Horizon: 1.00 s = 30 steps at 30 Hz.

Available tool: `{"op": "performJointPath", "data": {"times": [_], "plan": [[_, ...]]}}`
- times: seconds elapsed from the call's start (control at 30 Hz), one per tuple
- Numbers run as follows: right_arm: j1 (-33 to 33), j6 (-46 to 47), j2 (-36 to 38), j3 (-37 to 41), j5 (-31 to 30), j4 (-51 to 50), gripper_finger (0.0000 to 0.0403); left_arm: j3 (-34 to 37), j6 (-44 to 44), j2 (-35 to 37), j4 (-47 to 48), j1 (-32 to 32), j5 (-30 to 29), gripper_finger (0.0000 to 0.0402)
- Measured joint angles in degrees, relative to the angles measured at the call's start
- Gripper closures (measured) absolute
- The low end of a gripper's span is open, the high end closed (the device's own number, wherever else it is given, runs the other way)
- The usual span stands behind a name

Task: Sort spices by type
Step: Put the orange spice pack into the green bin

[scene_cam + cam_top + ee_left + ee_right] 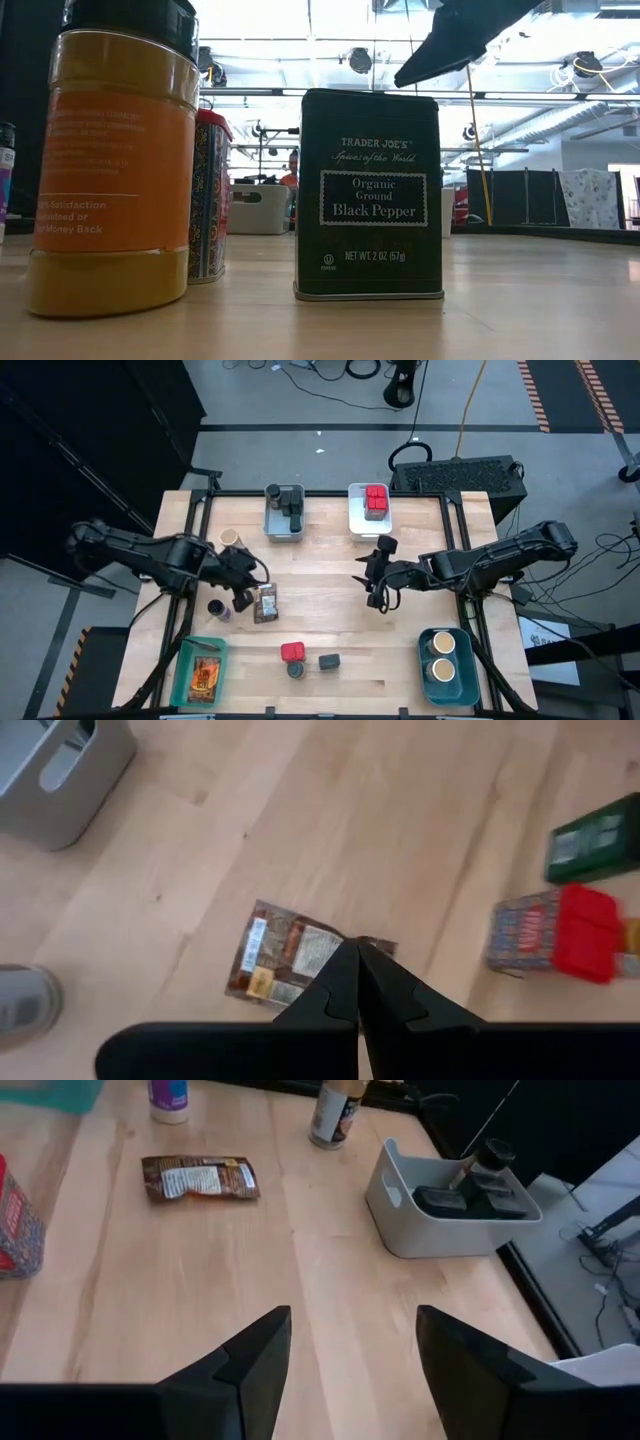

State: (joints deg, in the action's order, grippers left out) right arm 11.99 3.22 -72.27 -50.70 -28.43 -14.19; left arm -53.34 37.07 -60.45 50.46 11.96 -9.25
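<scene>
The spices are lying scattered over a pale wooden tabletop [330, 595], and the only fully readable label is on the dark tin [370, 195] standing upright in the low view: "TRADER JOE'S", "Spices of the World", "Organic Ground Black Pepper", "NET WT. 2 OZ (57g)". Beside it, an orange jar [112, 160] is showing only blurred print ending in "Money Back", with a red-lidded patterned tin [208, 195] standing just behind. The tabletop is sitting in a dark frame on a grey floor strewn with cables; the room beyond is showing ceiling lights and pipes. A flat brown packet [265, 603] is lying back side up, its long axis running toward the near and far edges. The left hand [243, 597] is hanging just beside that packet with its fingers pressed together, holding nothing. The right hand [377, 573] is hovering over bare wood near the middle, fingers apart and empty. A grey bin [284, 512], a white bin [371, 508], a teal bin [201, 671] and a blue bin [446, 663] are each holding sorted spices.
</scene>
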Motion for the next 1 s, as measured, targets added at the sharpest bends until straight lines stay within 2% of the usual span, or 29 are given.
{"op": "performJointPath", "data": {"times": [0.13,0.27,0.37,0.63,0.77,0.87,1.0], "plan": [[-0.1,-2.2,0.0,0.0,-0.1,1.3,0.0204,0.0,0.0,-5.4,-1.8,1.7,-2.5,0.0398],[-0.2,-2.4,1.2,0.0,-0.4,2.4,0.0204,0.0,0.1,-9.6,-1.7,3.0,0.8,0.0398],[-0.3,-2.4,3.3,0.0,-1.4,2.6,0.0204,0.0,0.1,-12.5,-3.1,5.8,1.0,0.0398],[-0.3,-1.2,8.2,0.0,-1.8,3.3,0.0204,0.0,-3.3,-17.5,-3.2,11.3,-7.3,0.0398],[-0.1,0.4,8.4,0.0,-1.5,3.0,0.0204,0.0,0.1,-20.0,-2.6,11.8,-10.3,0.0394],[0.2,0.6,8.1,0.0,-1.5,2.7,0.0204,0.0,0.1,-21.3,-2.6,12.0,-7.9,0.0373],[0.1,0.6,7.9,0.0,-1.3,2.6,0.0204,0.0,-0.1,-22.7,-2.5,12.2,-6.1,0.0314]]}}
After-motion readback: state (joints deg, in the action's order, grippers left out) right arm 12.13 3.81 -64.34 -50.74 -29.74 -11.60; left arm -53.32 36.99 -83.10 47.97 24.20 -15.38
